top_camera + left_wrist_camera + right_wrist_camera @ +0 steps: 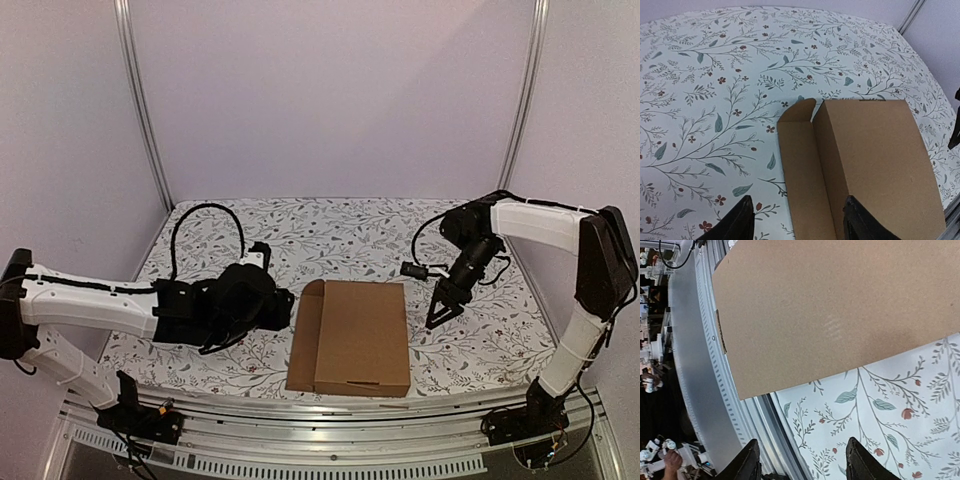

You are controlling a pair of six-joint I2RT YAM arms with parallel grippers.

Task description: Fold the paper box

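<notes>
Paper box [360,335] on floral cloth [250,240], between left pincer [284,307] and right pincer [440,316]

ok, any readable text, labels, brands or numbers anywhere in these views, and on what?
None can be read.
The paper box is plain brown and unprinted in all three views.
The tablecloth carries only a leaf-and-flower print.
The aluminium rail at the table edge shows slots but no legible marking.
In the right wrist view the background clutter is too small and blurred to tell whether it bears text.
</notes>
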